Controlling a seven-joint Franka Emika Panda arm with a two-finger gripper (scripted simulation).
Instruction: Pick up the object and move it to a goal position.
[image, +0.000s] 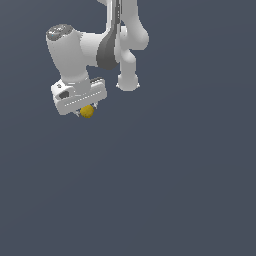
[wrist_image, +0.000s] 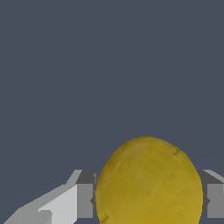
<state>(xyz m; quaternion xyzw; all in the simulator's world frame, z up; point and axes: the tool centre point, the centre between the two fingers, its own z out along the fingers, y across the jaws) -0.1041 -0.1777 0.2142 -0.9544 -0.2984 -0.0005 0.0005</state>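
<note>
Jaws (image: 86, 113): I read them as clamped on the ball (image: 87, 111), one finger (wrist_image: 85, 200) against each side.
Ball position: held under the hand, no table or surface discernible beneath.
Progress: pickup looks done; carry to goal remains, no goal marker visible.

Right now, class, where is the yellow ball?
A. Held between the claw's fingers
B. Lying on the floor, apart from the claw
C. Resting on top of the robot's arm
A: the wrist view shows the yellow ball flanked by the claw's fingers, and the exterior view shows it right under the claw.
</note>
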